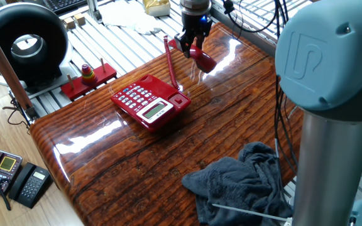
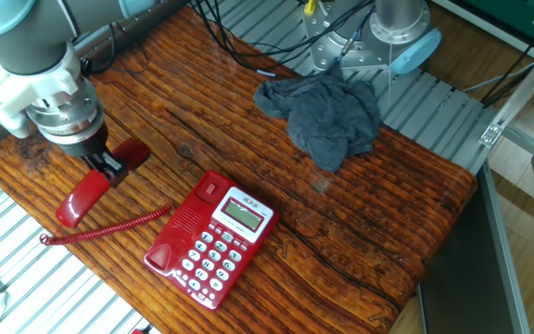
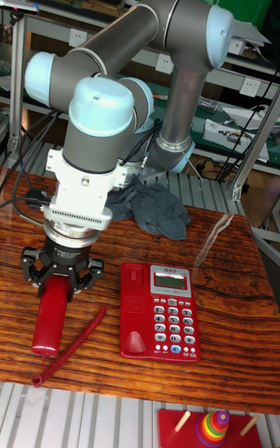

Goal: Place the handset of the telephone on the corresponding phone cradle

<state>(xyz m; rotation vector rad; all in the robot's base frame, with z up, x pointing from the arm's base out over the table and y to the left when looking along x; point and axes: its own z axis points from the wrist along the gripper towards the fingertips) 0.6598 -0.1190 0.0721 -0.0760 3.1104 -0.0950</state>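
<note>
Handset [image 3: 51, 317] in fingers [image 3: 71, 286], long axis parallel to telephone [image 3: 159, 312]

In the tall fixed view the gripper [image 3: 61, 281] covers the upper end of the handset [image 3: 49, 316], but the jaws can be seen on both sides of it. One fixed view hides the handset's middle behind the gripper [image 1: 190, 46]. The telephone [image 1: 149, 102] keypad digits are large enough to read. The grey cloth [image 1: 241, 182] is partly hidden behind the arm's column [image 1: 325, 157]
</note>
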